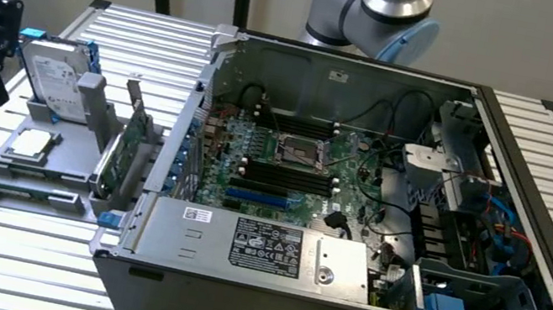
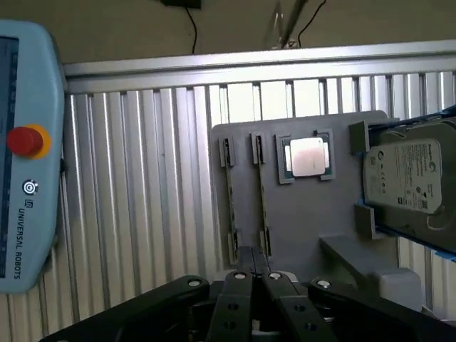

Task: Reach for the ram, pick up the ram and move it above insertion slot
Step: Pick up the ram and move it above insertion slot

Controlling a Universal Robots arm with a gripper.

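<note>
Gripper (image 2: pixel 253 276) has its fingers pressed together and holds nothing. I'm hanging above the gray holder (image 2: pixel 306 221), clear of the ram. Computer case (image 1: pixel 356 220) lies open on the slatted table (image 1: pixel 551 144), with the motherboard (image 1: pixel 286 165) exposed. The holder sits on the table just beside the case, on the exterior view's left. Teach pendant (image 2: pixel 28 142) with a red stop button is well apart from the holder. Hard drive (image 2: pixel 406 178) stands propped at one end of the holder. Green expansion card (image 1: pixel 123 154) stands upright next to the case wall. Processor chip (image 2: pixel 308 155) lies flat in its pocket. Ram (image 2: pixel 261 192) stands on edge in a narrow slot just beside the chip. A second slot runs parallel to it, contents unclear.
</note>
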